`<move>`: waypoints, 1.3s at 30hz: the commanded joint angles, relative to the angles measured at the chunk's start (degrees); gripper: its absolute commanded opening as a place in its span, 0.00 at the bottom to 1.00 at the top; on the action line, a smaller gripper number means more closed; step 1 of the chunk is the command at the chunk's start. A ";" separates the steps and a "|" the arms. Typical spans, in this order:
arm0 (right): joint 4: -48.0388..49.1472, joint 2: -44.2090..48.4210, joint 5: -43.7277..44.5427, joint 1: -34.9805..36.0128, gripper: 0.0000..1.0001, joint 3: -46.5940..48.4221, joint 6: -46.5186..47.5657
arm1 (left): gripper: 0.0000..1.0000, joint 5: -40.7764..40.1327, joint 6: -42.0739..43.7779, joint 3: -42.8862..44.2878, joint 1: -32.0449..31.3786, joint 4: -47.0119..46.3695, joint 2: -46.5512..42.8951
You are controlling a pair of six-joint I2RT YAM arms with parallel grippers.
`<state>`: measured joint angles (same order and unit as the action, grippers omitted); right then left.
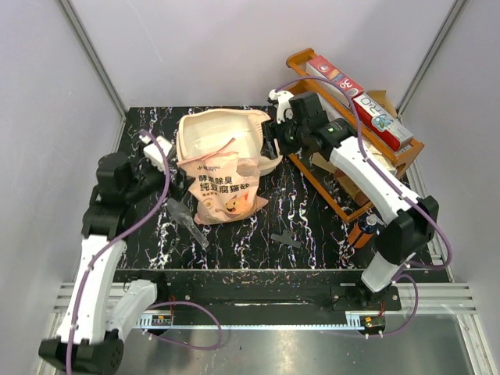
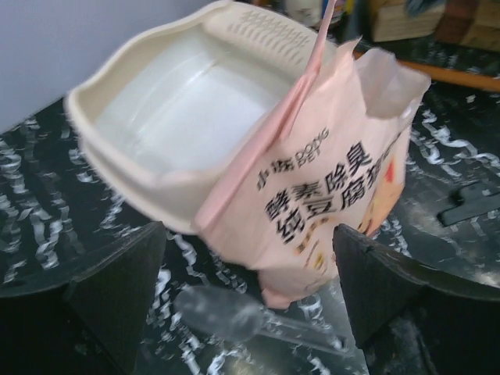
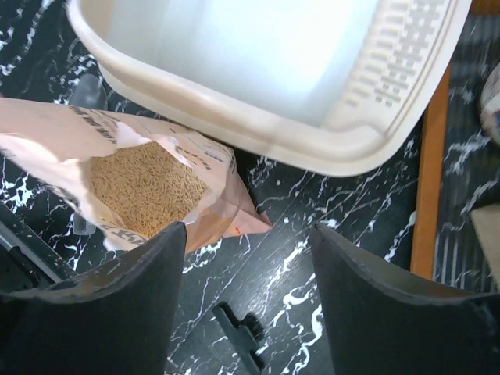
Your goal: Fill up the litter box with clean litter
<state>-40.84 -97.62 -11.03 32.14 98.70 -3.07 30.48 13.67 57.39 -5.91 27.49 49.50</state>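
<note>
The cream litter box point(image 1: 215, 133) sits at the back of the table, its inside bare point(image 2: 187, 109) and its grille end point(image 3: 406, 55) toward the rack. The pink printed bag point(image 1: 226, 187) stands open against its front wall. Clean litter point(image 3: 144, 187) shows as tan granules inside the bag's mouth. My left gripper point(image 1: 181, 186) is open just left of the bag; nothing is between its fingers point(image 2: 117, 289). My right gripper point(image 1: 270, 141) hangs open above the box's right corner, its fingers point(image 3: 391, 312) empty over bare table.
A clear plastic scoop point(image 2: 226, 312) lies on the table under the left gripper, also seen as the scoop point(image 1: 187, 223) from above. A black clip point(image 1: 287, 240) lies right of the bag. The brown wooden rack point(image 1: 355, 168) with boxes stands at the right.
</note>
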 commanded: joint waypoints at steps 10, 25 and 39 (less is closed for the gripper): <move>3.93 7.45 -5.67 -2.17 0.83 -2.45 8.08 | 0.86 -3.66 51.16 1.59 1.69 41.57 2.33; 3.49 14.04 -9.45 -5.94 0.86 -9.74 8.78 | 0.99 -6.31 88.44 -8.35 1.52 24.29 18.79; 2.26 16.85 -11.56 -8.50 0.87 -12.12 9.84 | 0.89 -9.56 101.99 -6.14 2.66 21.30 36.02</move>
<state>-38.89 -83.18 -20.78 24.29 86.76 5.72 19.88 109.51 50.46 -3.31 51.64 84.07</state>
